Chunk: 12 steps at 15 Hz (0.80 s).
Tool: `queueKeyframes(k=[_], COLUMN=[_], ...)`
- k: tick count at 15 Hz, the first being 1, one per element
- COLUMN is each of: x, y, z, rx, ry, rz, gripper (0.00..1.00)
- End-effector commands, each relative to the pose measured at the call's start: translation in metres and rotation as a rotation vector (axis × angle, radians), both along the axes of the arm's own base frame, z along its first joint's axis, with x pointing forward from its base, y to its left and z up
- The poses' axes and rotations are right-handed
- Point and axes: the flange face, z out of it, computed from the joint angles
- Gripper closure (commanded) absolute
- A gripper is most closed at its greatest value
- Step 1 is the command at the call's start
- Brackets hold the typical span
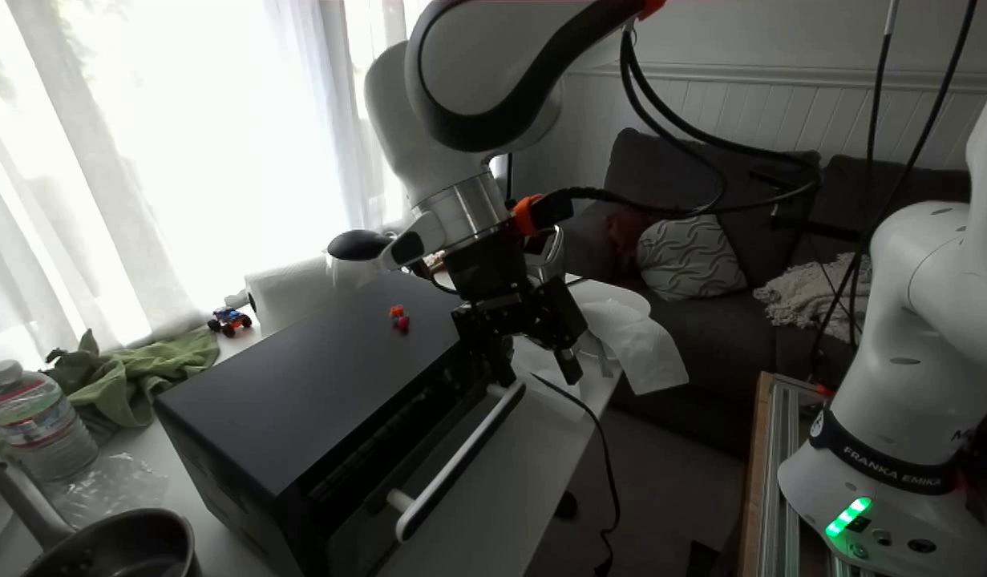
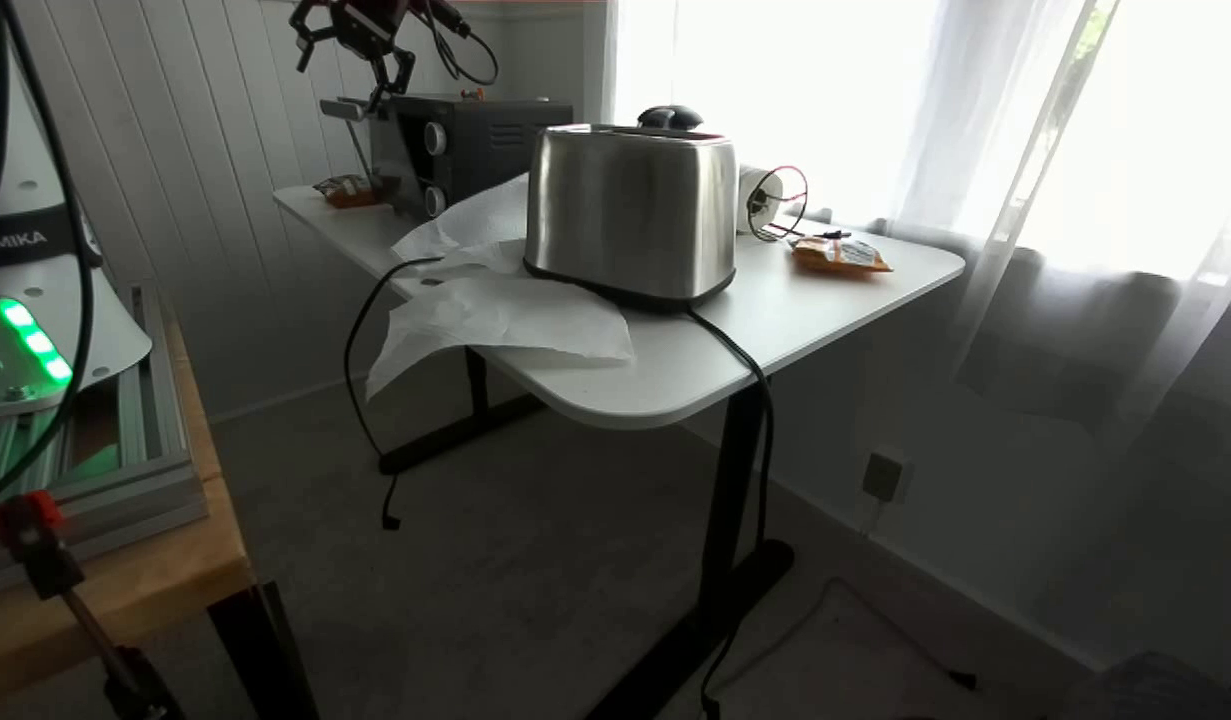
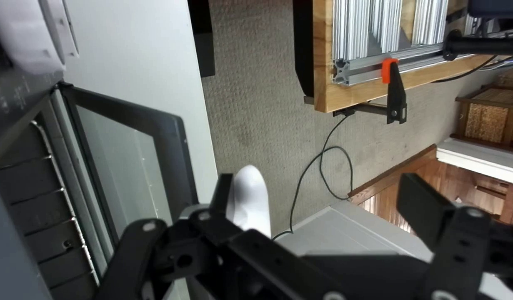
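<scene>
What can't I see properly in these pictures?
Oven handle: in the wrist view, the hand covers part of it.
Pan: in an exterior view, the bottom edge cuts it off.
Inside the toaster: in an exterior view, its own side hides it.
Bottle label: exterior view, words too blurry.

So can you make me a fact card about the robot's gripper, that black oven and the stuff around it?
Gripper: open, holding nothing
Nearest thing: the pale handle; one finger is right beside it, but I can't tell if they touch
Oven: black, its door partly open
On top of it: a tiny red and orange thing
Also on the table: a silver toaster, a water bottle, a toy truck
</scene>
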Motion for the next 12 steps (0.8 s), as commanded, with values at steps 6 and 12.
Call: queueKeyframes(k=[6,12], x=[-0.001,-0.007], y=[0.004,0.002], z=[-0.019,-0.026], rx=[0.027,0.035], ry=[0.103,0.164], rz=[0.023,0.032], gripper=[0.0,0.0])
